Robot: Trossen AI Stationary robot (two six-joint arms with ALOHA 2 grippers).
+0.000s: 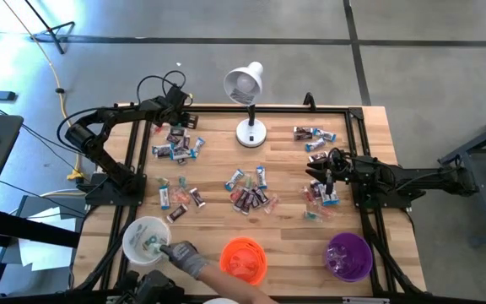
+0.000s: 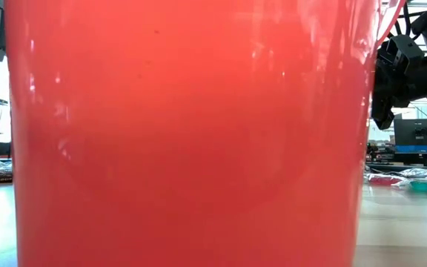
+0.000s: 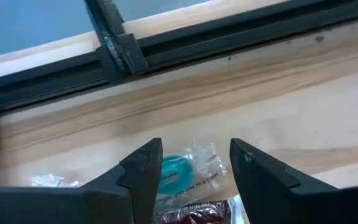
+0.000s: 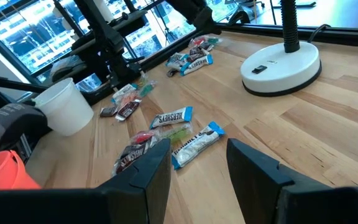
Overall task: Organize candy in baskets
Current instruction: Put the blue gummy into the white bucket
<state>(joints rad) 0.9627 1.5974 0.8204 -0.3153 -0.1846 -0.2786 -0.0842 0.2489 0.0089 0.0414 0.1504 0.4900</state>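
From above, the whole table (image 1: 226, 160) is showing: candy (image 1: 247, 190) is lying scattered in clusters, one at about ten o'clock under the left gripper (image 1: 178, 127), one at the centre, one at two o'clock, and one at three o'clock under the right gripper (image 1: 327, 177). A lamp (image 1: 247, 101) is standing at twelve o'clock. Three baskets are sitting along the near edge: the white basket (image 1: 146, 239) at seven o'clock, the orange basket (image 1: 244, 258) at six, the purple basket (image 1: 348, 256) at five. A gloved hand (image 1: 184, 256) is reaching in from the near edge and touching the white basket's rim.

The low view is giving almost none of this: the orange basket's wall is filling nearly the whole picture, leaving only a sliver of one dark arm and a few wrappers at the far right.

The left wrist view is adding what the overhead cannot resolve: the left gripper's fingers (image 3: 138, 180) are standing apart, released, with a clear wrapper holding a teal sweet (image 3: 179, 174) lying between them on the wood, gripped by neither.

The right wrist view is showing the right gripper's fingers (image 4: 151, 168) spread and grasping nothing, hanging over the three o'clock cluster, with the lamp base, white basket and glove beyond.

Wrapper colours and basket contents are hard to make out from above.
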